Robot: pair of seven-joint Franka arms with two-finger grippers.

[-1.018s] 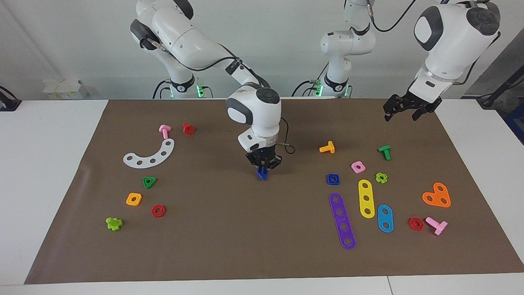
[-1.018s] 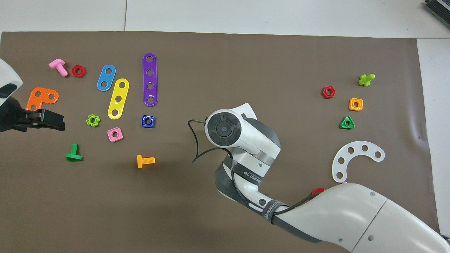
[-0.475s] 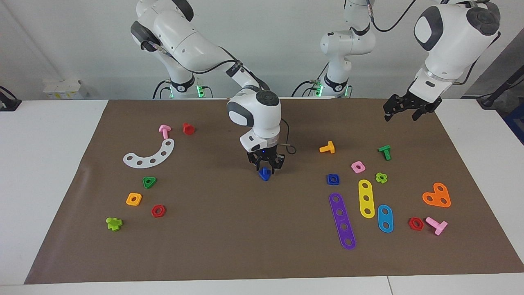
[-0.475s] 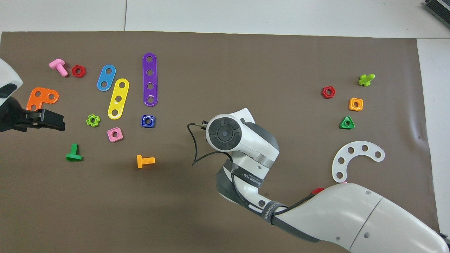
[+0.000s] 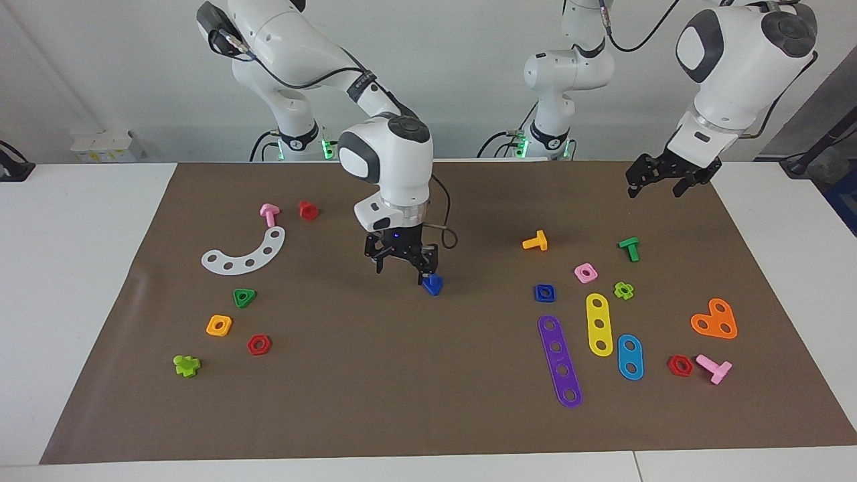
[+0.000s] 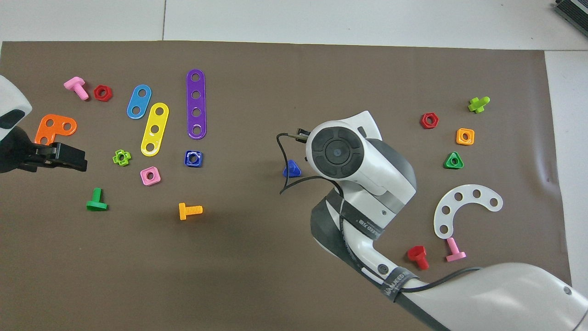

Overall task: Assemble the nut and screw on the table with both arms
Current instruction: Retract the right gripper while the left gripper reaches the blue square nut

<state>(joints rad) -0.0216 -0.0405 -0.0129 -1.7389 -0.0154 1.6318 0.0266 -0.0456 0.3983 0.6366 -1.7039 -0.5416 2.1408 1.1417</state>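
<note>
The dark blue screw (image 5: 432, 285) lies on the brown mat (image 5: 428, 402) near the table's middle; it also shows in the overhead view (image 6: 291, 171). My right gripper (image 5: 400, 268) is open and empty, low over the mat just beside the screw, toward the right arm's end. In the overhead view its wrist hides the fingers. The dark blue square nut (image 5: 544, 292) lies flat on the mat toward the left arm's end, next to a purple strip (image 5: 560, 361); it also shows from above (image 6: 193, 158). My left gripper (image 5: 659, 179) waits open, raised over the mat's corner at its own end.
Near the nut lie a pink square nut (image 5: 585, 272), an orange bolt (image 5: 535, 241), a yellow strip (image 5: 599, 324) and a green bolt (image 5: 629, 248). Toward the right arm's end lie a white curved plate (image 5: 244, 253), a green triangular nut (image 5: 244, 297) and an orange-yellow nut (image 5: 219, 325).
My right gripper has opened and let go of the blue screw, which now lies on the mat. The gripper has risen and moved toward the right arm's end. The left arm has not moved.
</note>
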